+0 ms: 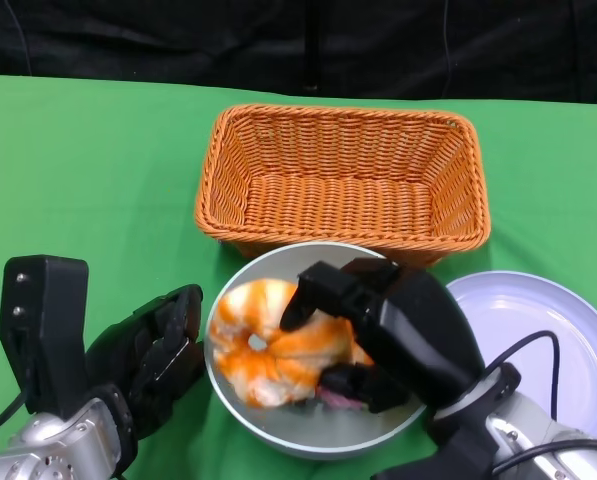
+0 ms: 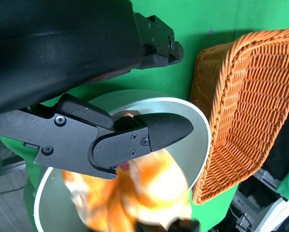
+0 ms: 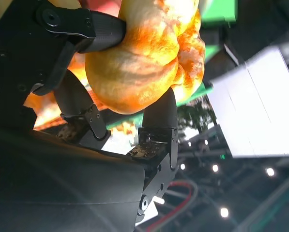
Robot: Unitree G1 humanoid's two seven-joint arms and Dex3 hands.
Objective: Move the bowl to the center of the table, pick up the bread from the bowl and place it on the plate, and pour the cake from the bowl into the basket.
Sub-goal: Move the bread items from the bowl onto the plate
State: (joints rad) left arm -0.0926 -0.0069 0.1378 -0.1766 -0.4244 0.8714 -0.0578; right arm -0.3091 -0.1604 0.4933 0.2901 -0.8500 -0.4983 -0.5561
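An orange-and-cream bread (image 1: 268, 345) hangs just over the silver bowl (image 1: 278, 428), gripped by my right hand (image 1: 383, 330). The right wrist view shows its fingers (image 3: 156, 113) wrapped round the bread (image 3: 144, 53). A bit of pink cake (image 1: 340, 400) peeks out under that hand inside the bowl. My left hand (image 1: 153, 355) rests against the bowl's left rim, fingers apart, holding nothing. In the left wrist view its fingers (image 2: 134, 137) lie over the bowl's rim (image 2: 202, 130) with the blurred bread (image 2: 149, 193) beyond. The white plate (image 1: 563, 340) lies right of the bowl.
An orange wicker basket (image 1: 343, 180) stands just behind the bowl, with nothing in it. Green cloth covers the table (image 1: 88, 170). A black cable (image 1: 538, 345) loops from my right wrist over the plate's near edge.
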